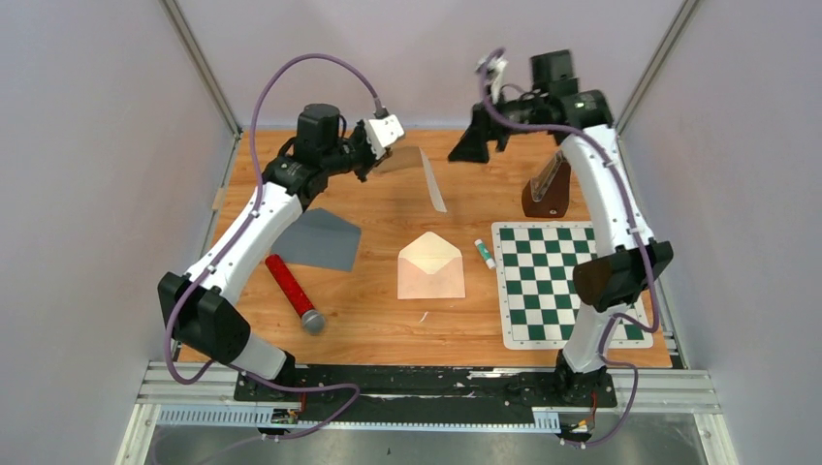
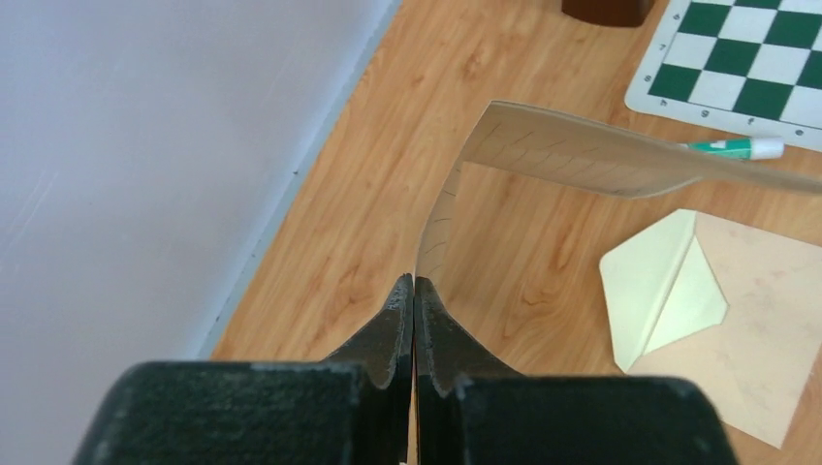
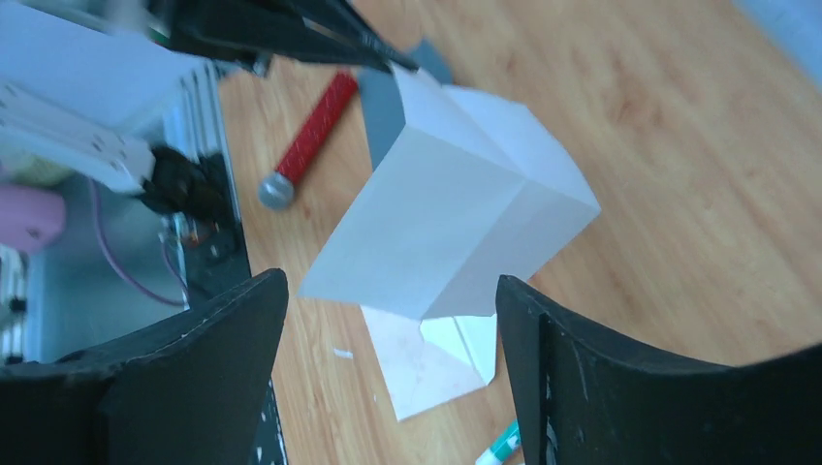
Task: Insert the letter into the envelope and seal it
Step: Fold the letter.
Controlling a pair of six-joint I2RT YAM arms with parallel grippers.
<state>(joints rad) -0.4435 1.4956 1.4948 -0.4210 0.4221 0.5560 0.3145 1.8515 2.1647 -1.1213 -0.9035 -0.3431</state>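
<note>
The letter point(image 1: 419, 170), a folded white sheet, hangs in the air over the back of the table. My left gripper point(image 1: 374, 161) is shut on its left edge; in the left wrist view the fingers point(image 2: 414, 283) pinch the sheet point(image 2: 582, 155) edge-on. My right gripper point(image 1: 459, 152) stands open just right of the letter, apart from it. Its wrist view shows the letter point(image 3: 456, 213) beyond the spread fingers point(image 3: 388, 286). The cream envelope point(image 1: 431, 267) lies flat mid-table with its flap open; it also shows as the envelope point(image 2: 717, 310) and the envelope point(image 3: 436, 358).
A green-capped glue stick point(image 1: 484, 253) lies right of the envelope. A chessboard mat point(image 1: 562, 281) covers the right side, with a brown metronome point(image 1: 548, 189) behind it. A grey envelope point(image 1: 325, 239) and a red-handled microphone point(image 1: 294, 291) lie on the left.
</note>
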